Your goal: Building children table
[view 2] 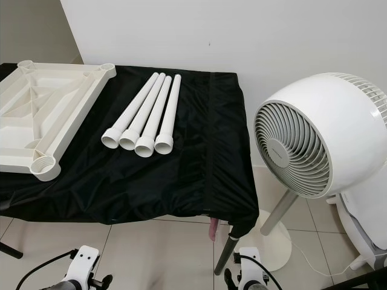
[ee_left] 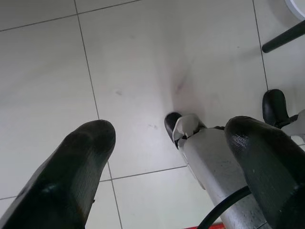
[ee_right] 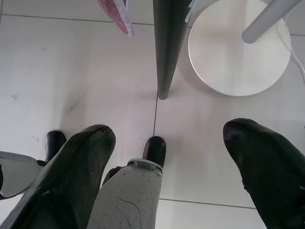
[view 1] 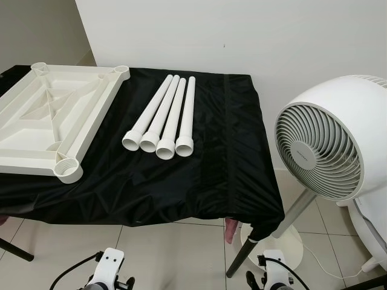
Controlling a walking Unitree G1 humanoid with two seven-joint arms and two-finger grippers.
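Observation:
A white plastic children's tabletop (view 1: 51, 115) lies upside down at the left of a table draped in black cloth (view 1: 199, 175), its round leg sockets facing up. Several white tube legs (view 1: 162, 118) lie side by side in the middle of the cloth, wide ends toward me. Both arms hang low below the table's front edge. My left gripper (ee_left: 167, 162) is open over the floor tiles, and my right gripper (ee_right: 167, 162) is open too, with nothing between the fingers of either.
A large white pedestal fan (view 1: 329, 139) stands right of the table, its round base (ee_right: 238, 47) on the tiled floor beside a black table leg (ee_right: 167, 43). A white appliance (view 1: 372, 223) sits at the far right. A white wall runs behind.

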